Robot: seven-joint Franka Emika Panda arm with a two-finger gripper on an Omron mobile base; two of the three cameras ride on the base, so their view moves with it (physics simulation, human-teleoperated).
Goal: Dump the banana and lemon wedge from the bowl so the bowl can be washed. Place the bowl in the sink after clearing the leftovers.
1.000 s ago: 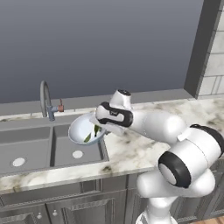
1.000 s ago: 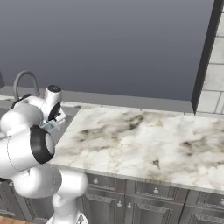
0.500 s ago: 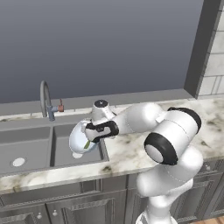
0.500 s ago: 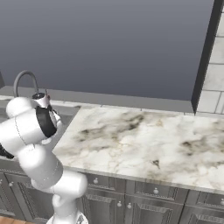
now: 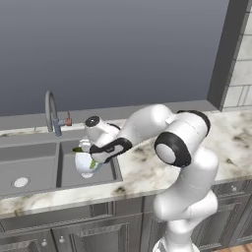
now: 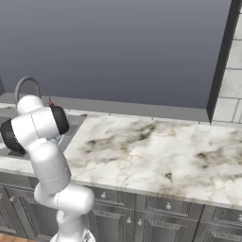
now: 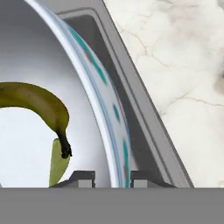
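Since a second ago the arm has swung further left and lower, carrying the bowl [image 5: 86,163] from above the counter edge down into the right basin of the sink [image 5: 29,165].

Largest first: the marble counter [image 6: 156,151] runs to the right of the sink, bare near the basin. The sink's right basin now holds the bowl, tipped on its side and hanging just above the basin floor, near the wall next to the counter. The gripper [image 7: 112,177] is clenched on the bowl's rim, one finger inside and one outside. In the hand view the banana [image 7: 39,109] lies against the glossy inside, and a greenish lemon wedge [image 7: 57,162] sits below its stem.

My worry is that both leftovers are in the bowl while it goes into the sink. If it is set down like this, the scraps land in the basin with it, or the tilted rim knocks the basin wall and slips from the grip.
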